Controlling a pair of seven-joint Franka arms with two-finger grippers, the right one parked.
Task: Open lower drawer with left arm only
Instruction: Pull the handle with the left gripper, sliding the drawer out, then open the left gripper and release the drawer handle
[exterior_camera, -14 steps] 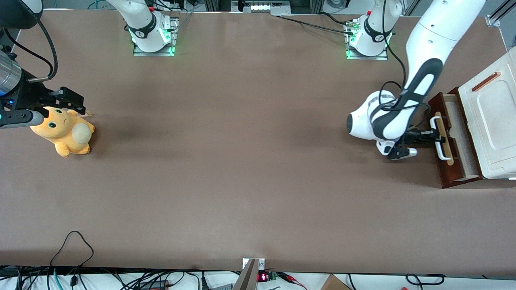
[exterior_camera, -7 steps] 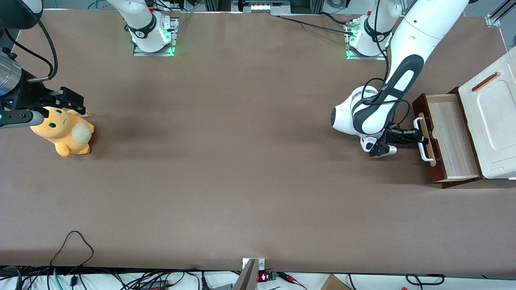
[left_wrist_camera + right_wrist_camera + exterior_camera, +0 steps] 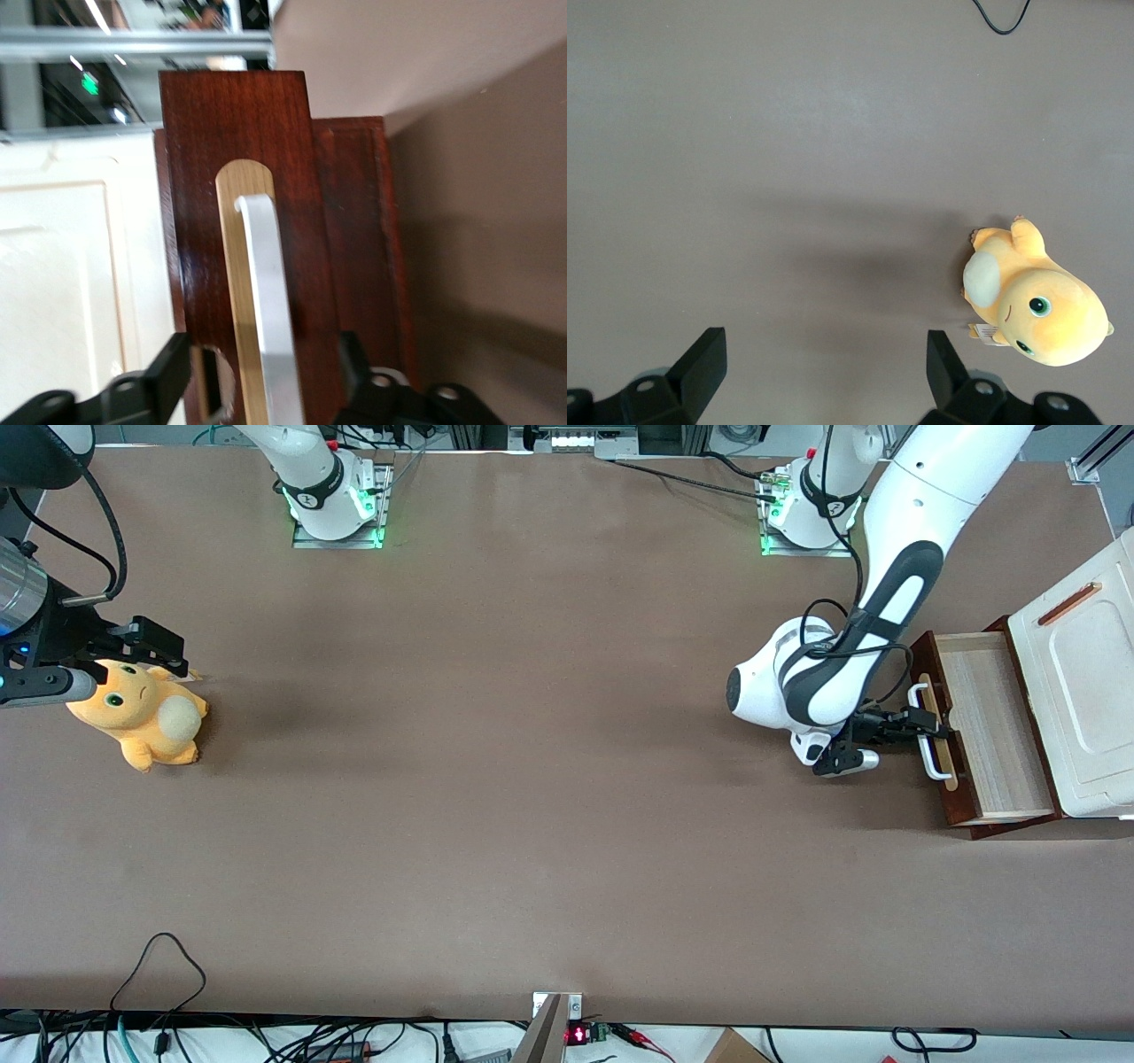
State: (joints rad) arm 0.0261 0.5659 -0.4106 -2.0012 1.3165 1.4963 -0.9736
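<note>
Still no legible writing anywhere; claw spread open astride the pulled-out lower drawer's white handle.

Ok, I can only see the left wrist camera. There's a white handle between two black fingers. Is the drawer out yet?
Observer: Yes. From the front, the lower drawer sticks out of the cabinet and its light wood inside shows. The gripper is open around the handle.
Operator: Is anything else on the table?
Observer: An orange plush toy lies toward the parked arm's end of the table.
Operator: What's on top of the cabinet?
Observer: A cream-white panel with a thin copper-coloured strip on it.
</note>
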